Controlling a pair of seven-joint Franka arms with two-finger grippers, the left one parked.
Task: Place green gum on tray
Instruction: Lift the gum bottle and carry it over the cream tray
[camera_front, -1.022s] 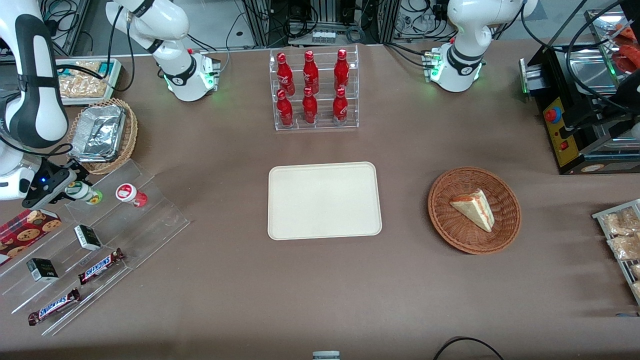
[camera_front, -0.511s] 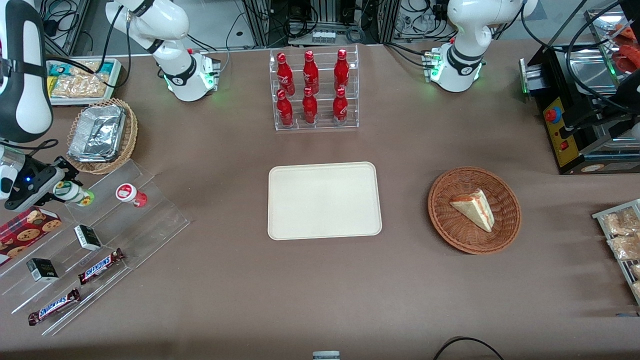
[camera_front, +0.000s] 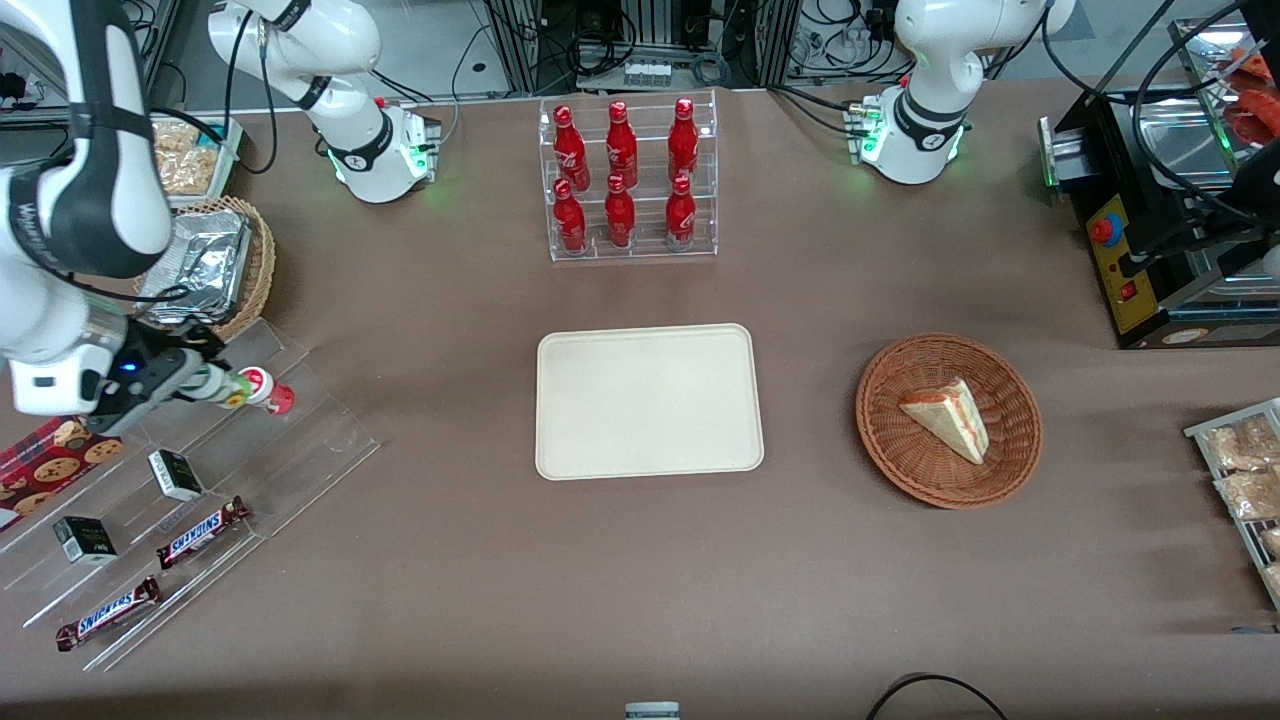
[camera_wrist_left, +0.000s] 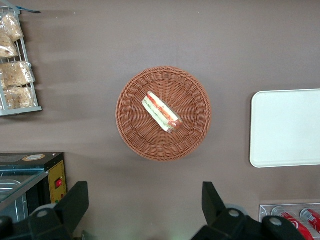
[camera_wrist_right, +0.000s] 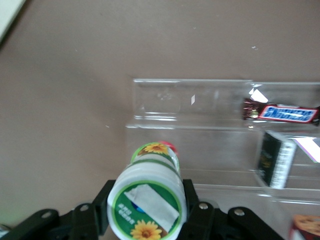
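The front view is looking steeply down over the whole table (camera_front: 450, 560) from high up, facing both arm bases. The right wrist view is sitting close above the gripper (camera_wrist_right: 145, 210), its jaws clamped on the green gum (camera_wrist_right: 148, 202) — it is sharing the clear stand (camera_wrist_right: 210, 125) and a chocolate bar (camera_wrist_right: 281, 113) with the front view. The left wrist view is looking straight down, sharing the wicker basket (camera_wrist_left: 195, 125) and the tray (camera_wrist_left: 285, 127) with the front view.

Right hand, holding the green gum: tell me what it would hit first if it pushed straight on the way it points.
Probably the red gum bottle. The right hand, shut on the green gum, points at it, and the bottle tip seems almost to touch it, though their heights are unclear.
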